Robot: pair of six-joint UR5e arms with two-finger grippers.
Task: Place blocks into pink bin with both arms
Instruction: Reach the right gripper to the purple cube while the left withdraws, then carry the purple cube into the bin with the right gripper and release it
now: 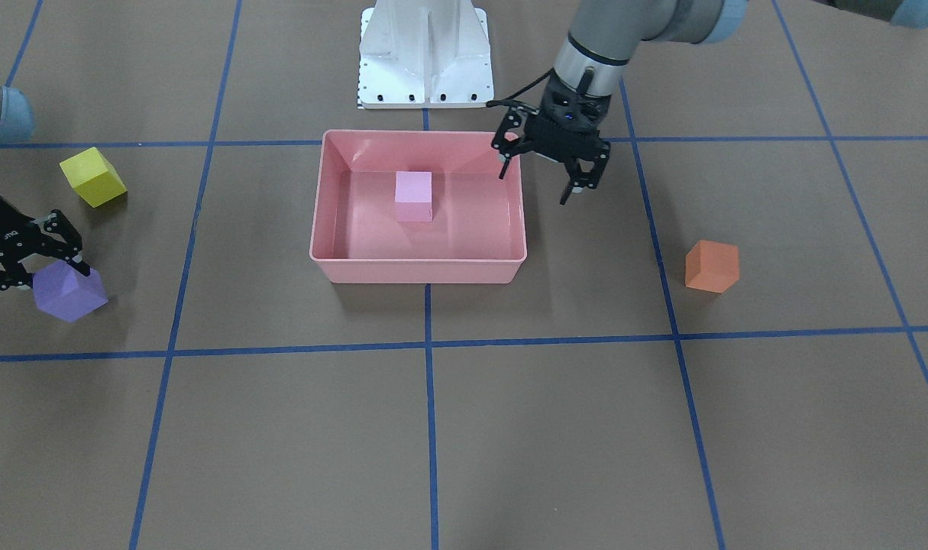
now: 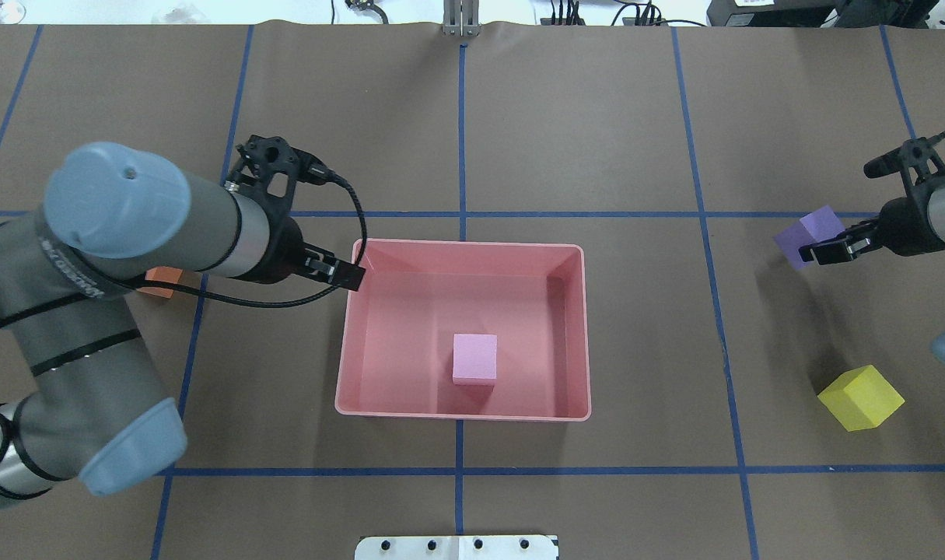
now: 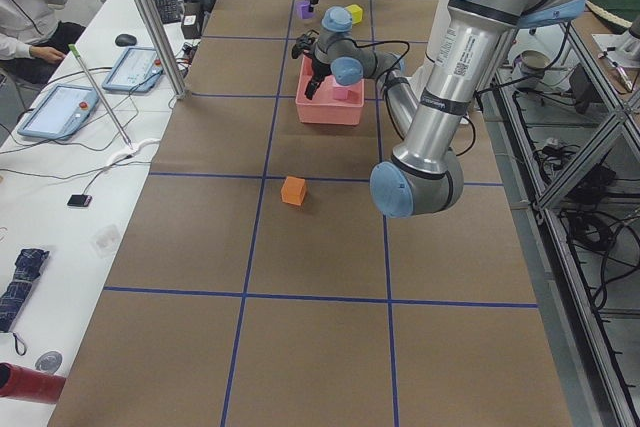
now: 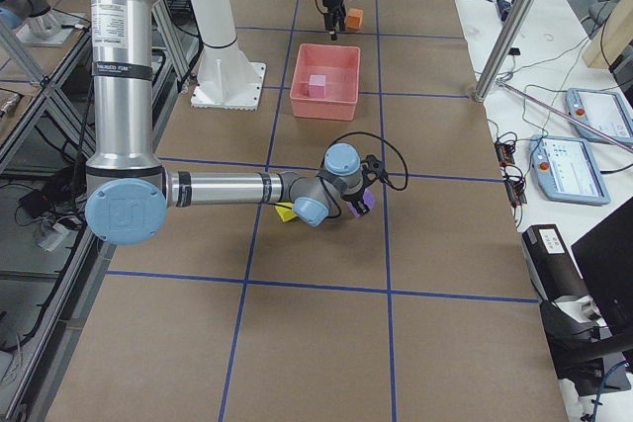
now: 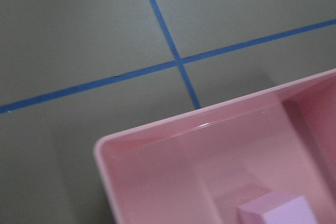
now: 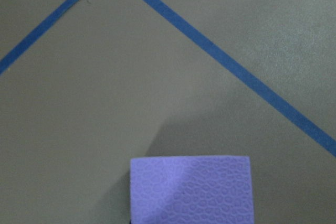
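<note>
The pink bin (image 1: 418, 272) (image 2: 463, 413) stands at mid-table with the light pink block (image 1: 413, 196) (image 2: 474, 358) inside it. My left gripper (image 1: 533, 188) (image 2: 346, 275) is open and empty, above the bin's corner on my left; its wrist view shows the bin's rim (image 5: 157, 125) and the light pink block (image 5: 278, 211). My right gripper (image 1: 45, 269) (image 2: 830, 250) is shut on the purple block (image 1: 70, 292) (image 2: 810, 232) (image 6: 191, 190), at or just above the table. The yellow block (image 1: 93, 176) (image 2: 861, 397) lies beside it. The orange block (image 1: 712, 266) (image 2: 163, 280) lies on my left, partly hidden overhead.
The white metal base (image 1: 424, 53) (image 2: 456, 547) stands just behind the bin. Blue tape lines (image 1: 430, 347) grid the brown table. In the exterior left view a side table (image 3: 60, 137) with tablets runs down the left side.
</note>
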